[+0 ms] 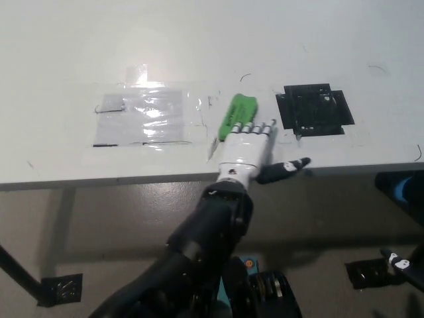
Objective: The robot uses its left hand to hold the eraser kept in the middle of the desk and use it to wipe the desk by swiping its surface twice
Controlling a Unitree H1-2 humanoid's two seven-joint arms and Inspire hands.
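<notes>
A bright green eraser (235, 114), oblong with rounded ends, is seen lying flat on the white desk (199, 40) a little right of the middle of the frame, its long axis tilted so that the upper end leans toward the right. Its top face is plain green with faint dark marking that is too small to be read. The lower end of the eraser is covered by the white left hand (246, 147), which is laid palm-down on the desk near the front edge, at the centre of the picture. The fingers (255, 128) are stretched forward and kept side by side, their tips pressed onto the near end of the eraser rather than wrapped round it, while the dark-tipped thumb (286, 168) is spread out to the right, along the desk edge. The dark forearm is seen running down from the wrist toward the bottom middle of the frame. To the left of the eraser a clear, shiny sheet of film (147, 116) is taped flat on the desk, and to its right a black taped square (315, 108) is marked on the surface (the fingertips lie just beside its lower left corner). Only a small part of the black right hand (399, 264) is visible at the lower right corner, well below the desk, and its fingers cannot be made out.
</notes>
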